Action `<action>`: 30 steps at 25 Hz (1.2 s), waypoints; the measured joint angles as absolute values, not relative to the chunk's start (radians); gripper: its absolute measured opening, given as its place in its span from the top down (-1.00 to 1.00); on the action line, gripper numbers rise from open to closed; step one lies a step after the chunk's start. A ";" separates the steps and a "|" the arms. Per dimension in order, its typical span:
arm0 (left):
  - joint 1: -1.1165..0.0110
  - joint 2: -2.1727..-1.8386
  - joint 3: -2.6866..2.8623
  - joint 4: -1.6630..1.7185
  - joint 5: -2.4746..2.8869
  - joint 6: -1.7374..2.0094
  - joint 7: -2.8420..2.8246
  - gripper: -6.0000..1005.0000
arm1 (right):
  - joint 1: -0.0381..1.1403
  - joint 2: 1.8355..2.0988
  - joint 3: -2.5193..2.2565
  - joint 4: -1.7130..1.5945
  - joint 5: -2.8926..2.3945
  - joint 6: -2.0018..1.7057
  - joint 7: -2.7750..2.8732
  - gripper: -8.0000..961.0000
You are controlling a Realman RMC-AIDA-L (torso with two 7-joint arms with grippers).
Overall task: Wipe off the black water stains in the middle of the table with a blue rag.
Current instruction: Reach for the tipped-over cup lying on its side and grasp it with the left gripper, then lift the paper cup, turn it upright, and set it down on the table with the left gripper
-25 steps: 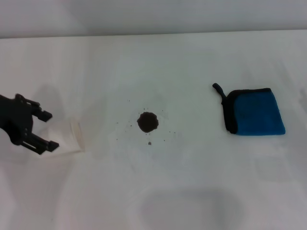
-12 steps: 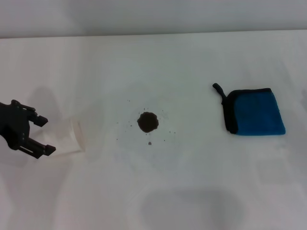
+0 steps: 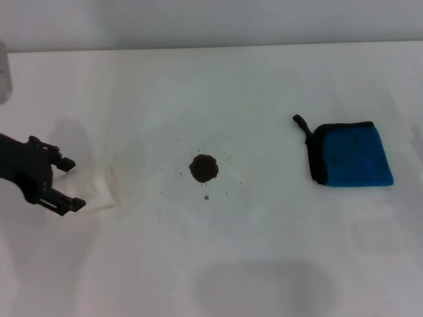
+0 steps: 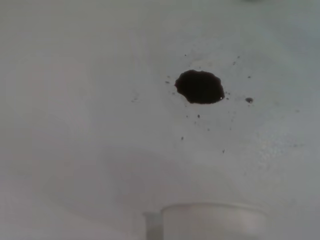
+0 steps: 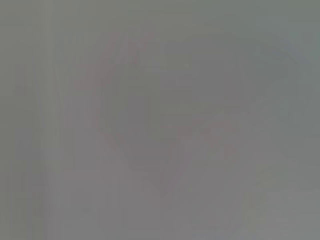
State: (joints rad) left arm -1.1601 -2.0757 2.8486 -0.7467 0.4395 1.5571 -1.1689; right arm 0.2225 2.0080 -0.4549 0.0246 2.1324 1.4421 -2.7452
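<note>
The black water stains (image 3: 203,168) are a small dark blot ringed by specks in the middle of the white table (image 3: 218,86). They also show in the left wrist view (image 4: 199,86). The blue rag (image 3: 351,154), black-edged with a small loop, lies flat to the right of the blot, untouched. My left gripper (image 3: 73,185) is open at the table's left side, its fingertips at the near end of a white paper cup (image 3: 99,188) lying on its side. The cup's rim shows in the left wrist view (image 4: 210,220). My right gripper is out of view; its wrist view shows only a blank grey surface.
A pale grey object (image 3: 3,76) shows at the far left edge. The table's far edge runs along the top of the head view. A soft shadow (image 3: 264,287) lies on the near part of the table.
My left gripper came down a little by the cup. The pale grey object has appeared at the far left edge. Rag and blot have not moved.
</note>
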 joint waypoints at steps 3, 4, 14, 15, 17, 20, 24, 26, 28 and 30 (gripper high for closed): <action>-1.165 -2.076 2.849 -0.702 0.446 1.527 -1.169 -0.64 | 0.224 2.008 -0.464 0.024 2.132 1.443 -2.735 -0.82; -1.166 -2.076 2.849 -0.688 0.452 1.516 -1.169 -0.63 | 0.224 2.008 -0.464 0.024 2.132 1.444 -2.733 -0.82; -1.129 -2.077 2.849 -0.564 0.491 1.383 -1.200 -0.62 | 0.223 2.008 -0.466 0.025 2.132 1.461 -2.727 -0.81; -1.127 -2.077 2.849 -0.560 0.491 1.379 -1.204 -0.62 | 0.223 2.008 -0.466 0.024 2.132 1.461 -2.727 -0.81; -1.127 -2.077 2.849 -0.555 0.491 1.374 -1.209 -0.62 | 0.222 2.008 -0.466 0.023 2.132 1.461 -2.727 -0.81; -1.127 -2.077 2.849 -0.557 0.487 1.373 -1.212 -0.61 | 0.223 2.008 -0.466 0.019 2.132 1.461 -2.727 -0.81; -1.128 -2.076 2.848 -0.560 0.489 1.374 -1.216 -0.61 | 0.224 2.008 -0.466 0.019 2.132 1.457 -2.727 -0.81; -1.128 -2.076 2.849 -0.562 0.490 1.374 -1.217 -0.60 | 0.224 2.008 -0.466 0.018 2.132 1.456 -2.727 -0.81; -1.130 -2.076 2.849 -0.563 0.489 1.373 -1.217 -0.59 | 0.223 2.008 -0.466 0.019 2.132 1.454 -2.727 -0.82; -1.132 -2.075 2.849 -0.565 0.483 1.372 -1.217 -0.57 | 0.223 2.008 -0.466 0.019 2.132 1.452 -2.727 -0.82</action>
State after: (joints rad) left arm -1.1319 -2.0752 2.8486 -0.5653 0.4826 1.3722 -1.2166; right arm 0.2230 2.0080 -0.4663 0.0189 2.1323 1.4521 -2.7273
